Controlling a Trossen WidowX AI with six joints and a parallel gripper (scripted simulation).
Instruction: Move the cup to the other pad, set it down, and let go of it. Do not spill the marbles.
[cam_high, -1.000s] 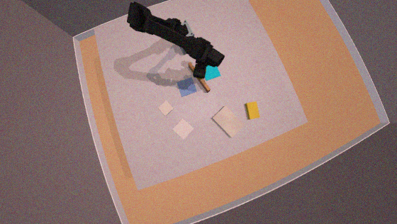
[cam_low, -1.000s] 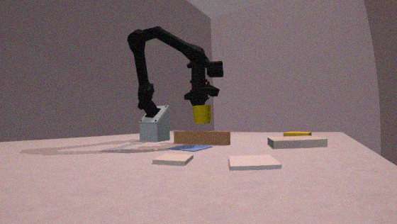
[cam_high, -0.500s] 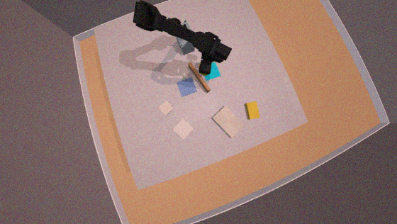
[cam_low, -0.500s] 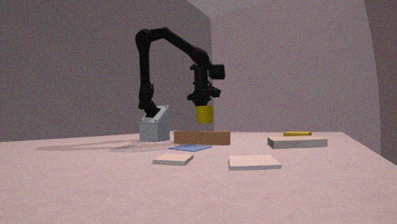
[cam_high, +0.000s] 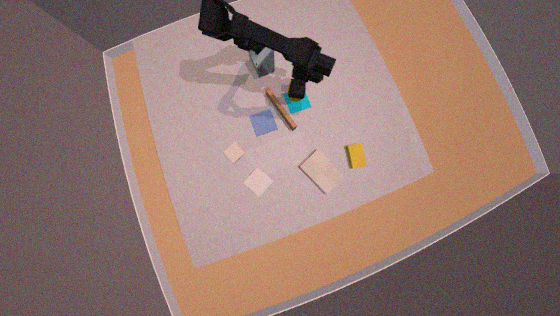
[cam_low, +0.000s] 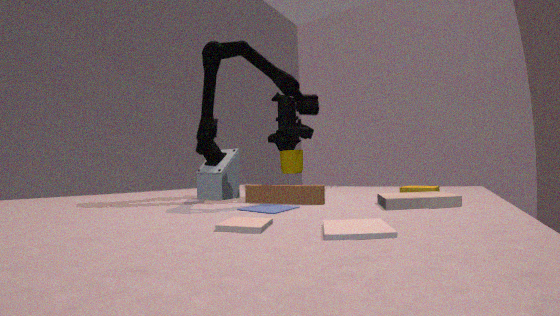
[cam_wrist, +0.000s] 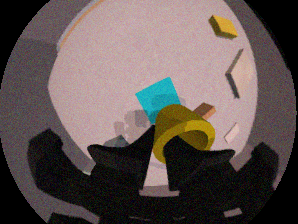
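Note:
The yellow cup (cam_low: 291, 162) (cam_wrist: 175, 116) hangs upright in the air, well above the table. My gripper (cam_low: 290, 148) (cam_wrist: 158, 127) is shut on the cup's wall near the rim, with one finger inside the cup and one outside. In the top view the arm mostly covers the cup, and the gripper (cam_high: 297, 95) appears over the upper part of the cyan pad (cam_high: 301, 105) (cam_wrist: 154, 95). The cyan pad is hidden in the exterior view. The blue pad (cam_high: 263, 123) (cam_low: 268, 208) lies beside the wooden bar. No marbles can be made out inside the cup.
A low wooden bar (cam_high: 281, 109) (cam_low: 285, 195) (cam_wrist: 206, 110) stands between the two pads. Two small pale tiles (cam_high: 234, 152) (cam_high: 258, 181), a thicker pale slab (cam_high: 321, 171) (cam_low: 420, 201) and a yellow block (cam_high: 356, 156) (cam_wrist: 223, 27) lie farther off.

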